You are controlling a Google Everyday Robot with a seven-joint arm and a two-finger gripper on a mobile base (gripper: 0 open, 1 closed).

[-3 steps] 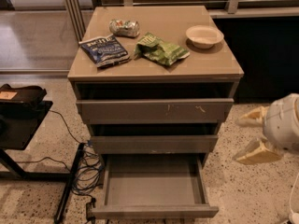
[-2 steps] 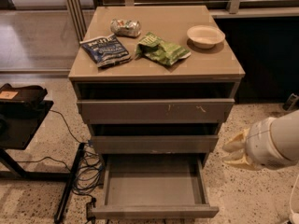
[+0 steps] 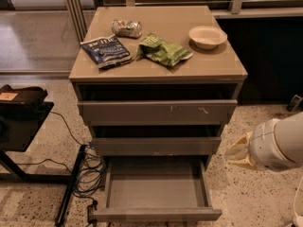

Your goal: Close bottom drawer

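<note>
bottom drawer (image 3: 156, 189) stands pulled well out at the foot of the bench (image 3: 222, 56). the tool (image 3: 237, 151) hovers beside its right wall, apart from it; it is clenched. a push from this side would likely skew and jam the drawer.
</note>
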